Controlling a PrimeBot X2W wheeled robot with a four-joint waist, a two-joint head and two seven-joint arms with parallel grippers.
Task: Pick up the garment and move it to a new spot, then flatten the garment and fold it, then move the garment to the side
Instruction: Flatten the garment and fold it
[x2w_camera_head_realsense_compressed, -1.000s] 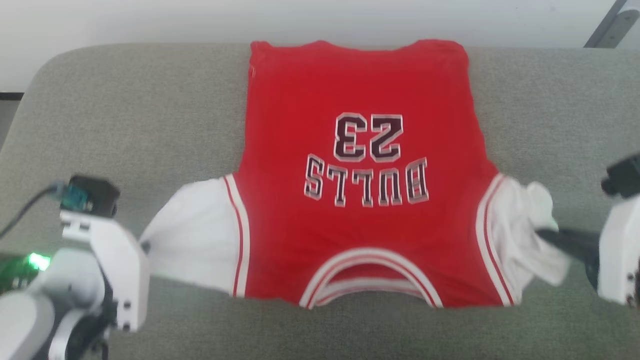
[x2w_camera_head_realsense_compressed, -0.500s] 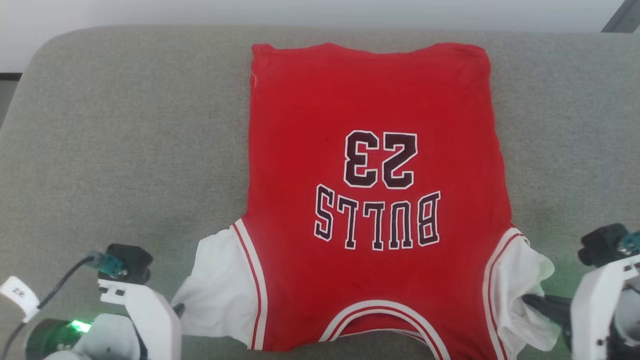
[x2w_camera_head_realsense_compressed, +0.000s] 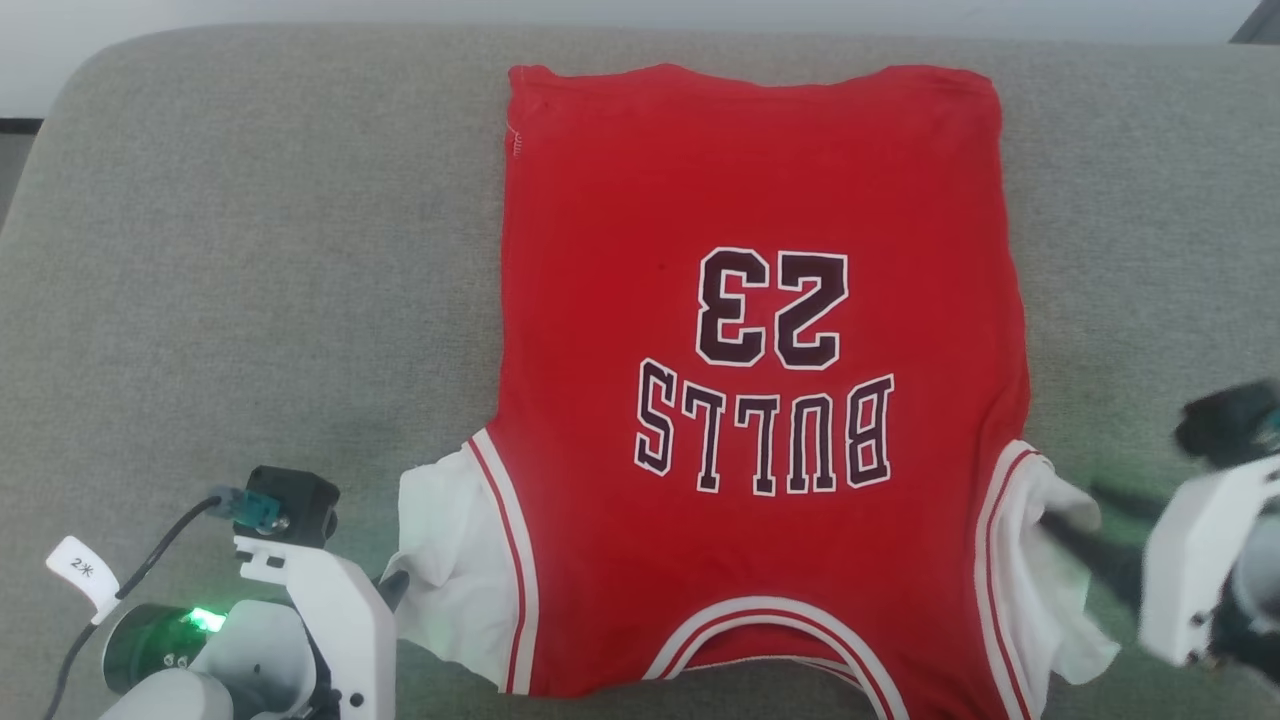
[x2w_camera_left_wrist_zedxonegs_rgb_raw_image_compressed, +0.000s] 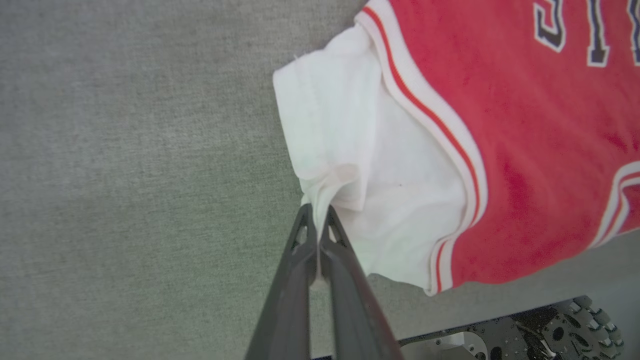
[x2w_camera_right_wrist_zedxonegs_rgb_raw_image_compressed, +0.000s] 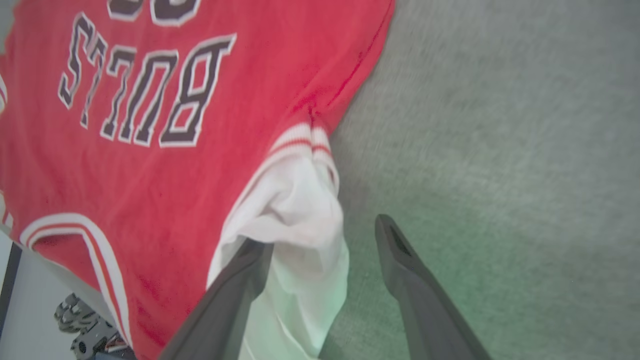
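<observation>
Easing off the jersey's (x2w_camera_head_realsense_compressed: 620, 200) white sleeve (x2w_camera_right_wrist_zedxonegs_rgb_raw_image_compressed: 300, 210) since a moment ago, right gripper (x2w_camera_right_wrist_zedxonegs_rgb_raw_image_compressed: 320, 232) jaws open; pinching the other sleeve (x2w_camera_left_wrist_zedxonegs_rgb_raw_image_compressed: 340, 125) in closed left gripper (x2w_camera_left_wrist_zedxonegs_rgb_raw_image_compressed: 317, 209) jaws; losing the collar's (x2w_camera_head_realsense_compressed: 760, 615) edge below frame.

Garment (x2w_camera_head_realsense_compressed: 760, 180): 1
White sleeve parts (x2w_camera_head_realsense_compressed: 450, 540): 2
Grippers: 2, left gripper (x2w_camera_left_wrist_zedxonegs_rgb_raw_image_compressed: 316, 212) and right gripper (x2w_camera_right_wrist_zedxonegs_rgb_raw_image_compressed: 322, 232)
Grey cushion (x2w_camera_head_realsense_compressed: 250, 250): 1
Cable tag (x2w_camera_head_realsense_compressed: 82, 570): 1

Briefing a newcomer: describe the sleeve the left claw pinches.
On the grey cushion lies a red jersey. Its white sleeve on the robot's left is the one: flatter than the bunched right sleeve, with the left claw shut on its edge.
</observation>
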